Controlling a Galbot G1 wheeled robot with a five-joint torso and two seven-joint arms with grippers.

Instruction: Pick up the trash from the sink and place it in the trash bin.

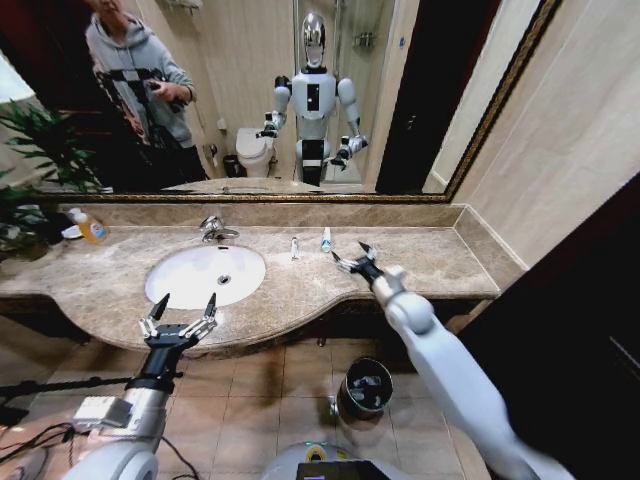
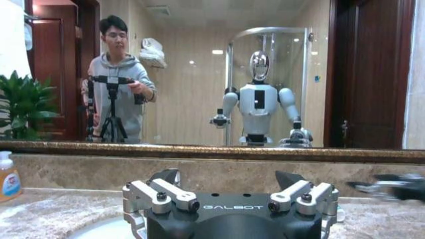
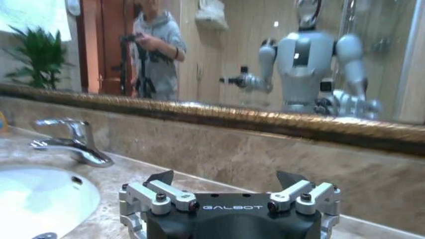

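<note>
The sink (image 1: 176,290) is a white oval basin with a chrome faucet (image 1: 214,231) behind it. Two pieces of trash lie on the marble right of the basin: a small white tube (image 1: 294,247) and a mini bottle with a blue label (image 1: 326,239). My right gripper (image 1: 352,258) hovers open over the counter just right of them; in its wrist view it (image 3: 226,178) faces the backsplash with the sink (image 3: 40,196) to one side. At the counter's front edge, my left gripper (image 1: 180,317) is open by the basin's near rim. The trash bin (image 1: 365,385) stands on the floor below.
An orange-yellow soap bottle (image 1: 90,228) and a plant (image 1: 30,160) sit at the counter's left end. A wall mirror (image 1: 300,100) backs the counter and reflects me and a person with a tripod. Cables lie on the tiled floor (image 1: 250,400) at the left.
</note>
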